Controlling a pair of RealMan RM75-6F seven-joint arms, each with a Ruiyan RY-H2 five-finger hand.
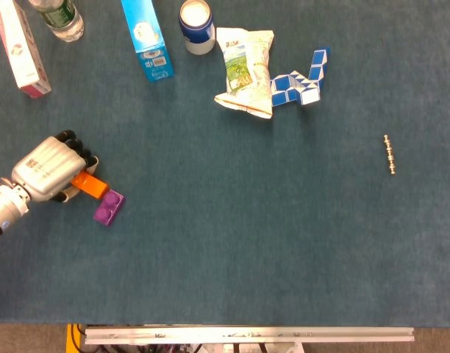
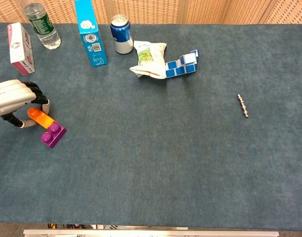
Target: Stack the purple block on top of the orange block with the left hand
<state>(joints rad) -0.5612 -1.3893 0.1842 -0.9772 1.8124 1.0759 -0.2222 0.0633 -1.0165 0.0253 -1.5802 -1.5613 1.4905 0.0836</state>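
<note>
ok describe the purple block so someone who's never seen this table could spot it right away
Start at the near-left part of the blue-carpeted table, where the robot's left hand reaches in. Just past its fingers lies a flat orange block, and the purple block sits against that block's near end. It is the only purple thing there, short and chunky with round studs on top.

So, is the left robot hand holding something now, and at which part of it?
The left robot hand has its fingers around the far-left end of the orange block, apparently gripping it. The purple block is not held.
</note>
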